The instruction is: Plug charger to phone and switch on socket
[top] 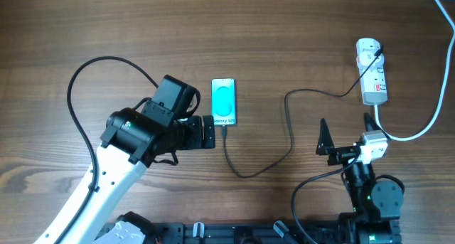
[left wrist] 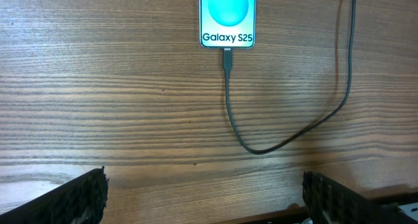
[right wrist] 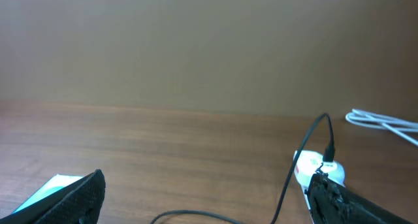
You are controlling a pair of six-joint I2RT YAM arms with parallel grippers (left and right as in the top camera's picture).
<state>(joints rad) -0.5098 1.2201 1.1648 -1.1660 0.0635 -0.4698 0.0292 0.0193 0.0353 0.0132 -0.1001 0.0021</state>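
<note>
While charger (left wrist: 229, 110) sits plugged into phone (left wrist: 226, 18), left hand (left wrist: 204, 178) spread — phone just ahead, right hand (right wrist: 208, 181) spread

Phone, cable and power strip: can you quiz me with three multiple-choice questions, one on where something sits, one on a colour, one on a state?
1. In the overhead view, where is the socket relative to the phone?
A. Well off to its right
B. Touching it
C. To its left

2. What colour is the phone's screen?
A. Red
B. Cyan
C. Black

3. Where is the charger plug tip?
A. Lying loose
B. Held in a gripper
C. In the phone's end

Answers:
1 A: they lie well apart, with the cable running between them.
2 B: the screen glows turquoise above a white text band.
3 C: the left wrist view shows the tip seated in the phone's edge.
</note>
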